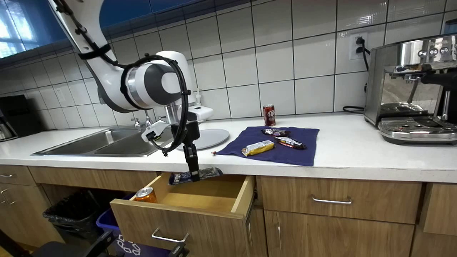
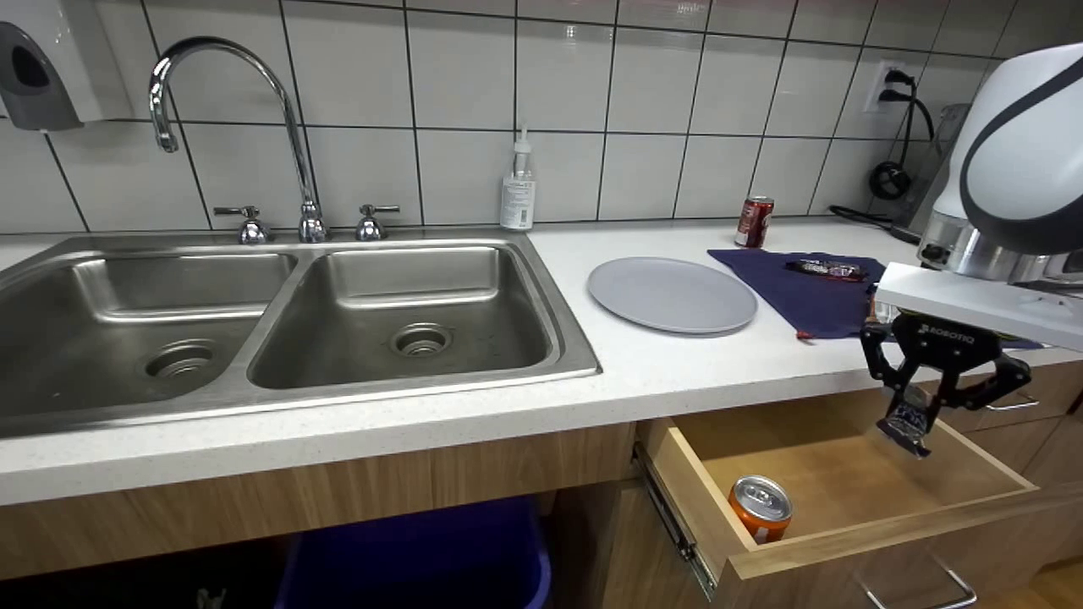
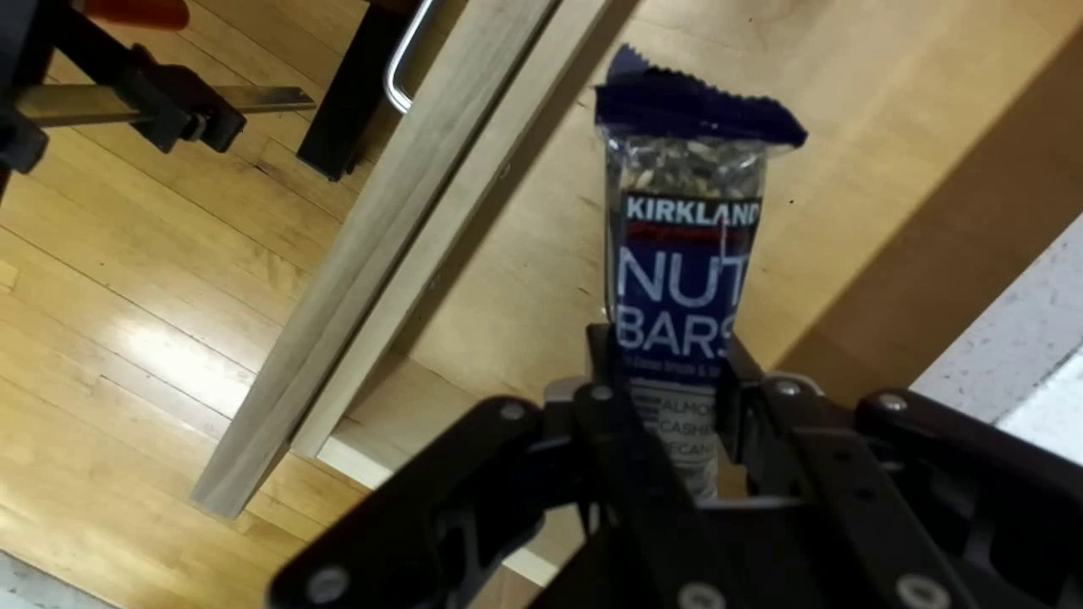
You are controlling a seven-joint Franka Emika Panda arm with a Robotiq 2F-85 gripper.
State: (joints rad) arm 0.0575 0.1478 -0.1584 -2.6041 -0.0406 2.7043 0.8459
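End effector [image 3: 668,357] clamped on nut bar [image 3: 684,254], over pulled-out drawer [image 1: 210,197] | orange can [image 2: 760,513] inside nr front corner | worktop [image 1: 357,142]: blue cloth [image 1: 285,157] w/ 3 wrapped snacks [image 1: 258,147]

In an exterior view, the Kirkland nut bar [image 1: 210,173] is above the drawer [image 1: 203,196] at lower centre, double sink [image 1: 121,148] at left, espresso machine [image 1: 410,91] far right.

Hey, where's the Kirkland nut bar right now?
On the right side of an exterior view, the nut bar is held between the jaws above the open drawer, up and to the right of the orange can.
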